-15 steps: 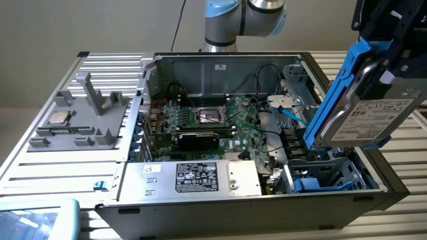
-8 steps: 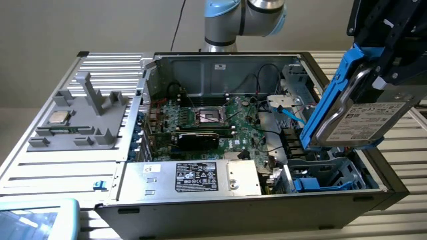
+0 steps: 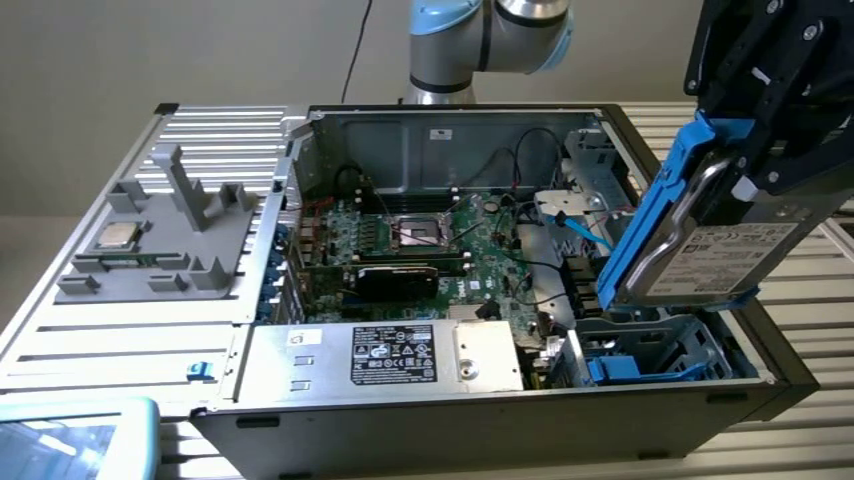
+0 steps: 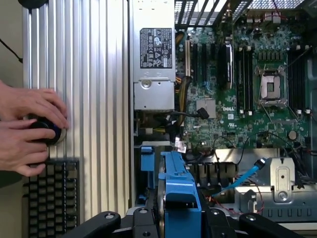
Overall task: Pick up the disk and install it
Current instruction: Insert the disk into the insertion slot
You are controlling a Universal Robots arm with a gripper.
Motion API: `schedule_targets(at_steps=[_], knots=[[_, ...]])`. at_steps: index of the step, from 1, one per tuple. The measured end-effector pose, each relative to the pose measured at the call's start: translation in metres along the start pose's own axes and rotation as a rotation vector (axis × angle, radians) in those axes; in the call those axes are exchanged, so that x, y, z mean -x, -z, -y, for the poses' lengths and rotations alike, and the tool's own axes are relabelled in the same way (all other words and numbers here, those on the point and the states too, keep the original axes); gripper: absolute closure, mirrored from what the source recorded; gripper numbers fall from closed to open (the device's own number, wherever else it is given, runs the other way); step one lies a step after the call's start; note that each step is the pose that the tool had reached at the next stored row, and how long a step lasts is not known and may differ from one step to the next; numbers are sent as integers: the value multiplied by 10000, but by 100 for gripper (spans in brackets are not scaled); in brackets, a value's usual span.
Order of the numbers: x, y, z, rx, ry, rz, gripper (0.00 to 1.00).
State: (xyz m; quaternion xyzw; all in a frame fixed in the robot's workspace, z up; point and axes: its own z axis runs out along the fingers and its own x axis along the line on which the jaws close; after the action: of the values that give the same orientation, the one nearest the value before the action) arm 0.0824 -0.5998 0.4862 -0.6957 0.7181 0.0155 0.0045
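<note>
The claw (image 3: 763,165) pinches the disk (image 3: 714,255) by its upper end, holding it upright on edge (blue carrier side toward the motherboard (image 3: 487,285)), with its lower end just over the blue drive bay (image 3: 654,355) inside the open computer case (image 3: 400,430), at the exterior view's right.

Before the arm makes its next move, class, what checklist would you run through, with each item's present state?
1. The disk clamped in the end effector: ok.
2. The disk over the blue drive bay: ok.
3. The disk level with the bay: ok, upright.
4. Blue cable clear of the disk: cannot tell.
5. Person's hands outside the computer case: ok.
</note>
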Motion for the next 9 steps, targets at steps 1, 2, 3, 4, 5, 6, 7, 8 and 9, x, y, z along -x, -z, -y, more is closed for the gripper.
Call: schedule_targets(at_steps=[1,2,3,4,5,6,7,8,9], knots=[[0,-10,0,-1,-1,-26,63],[-1,-20,1,-2,-1,-54,63],[-1,-31,2,-2,-1,-78,63],[-1,-45,3,-3,-1,-103,63],[-2,-58,3,-4,-2,-122,63],[-3,-74,4,-4,-2,-138,63],[-3,-89,4,-5,-2,-149,63],[-3,-106,5,-5,-2,-163,63],[-4,-121,5,-6,-2,-177,63]])
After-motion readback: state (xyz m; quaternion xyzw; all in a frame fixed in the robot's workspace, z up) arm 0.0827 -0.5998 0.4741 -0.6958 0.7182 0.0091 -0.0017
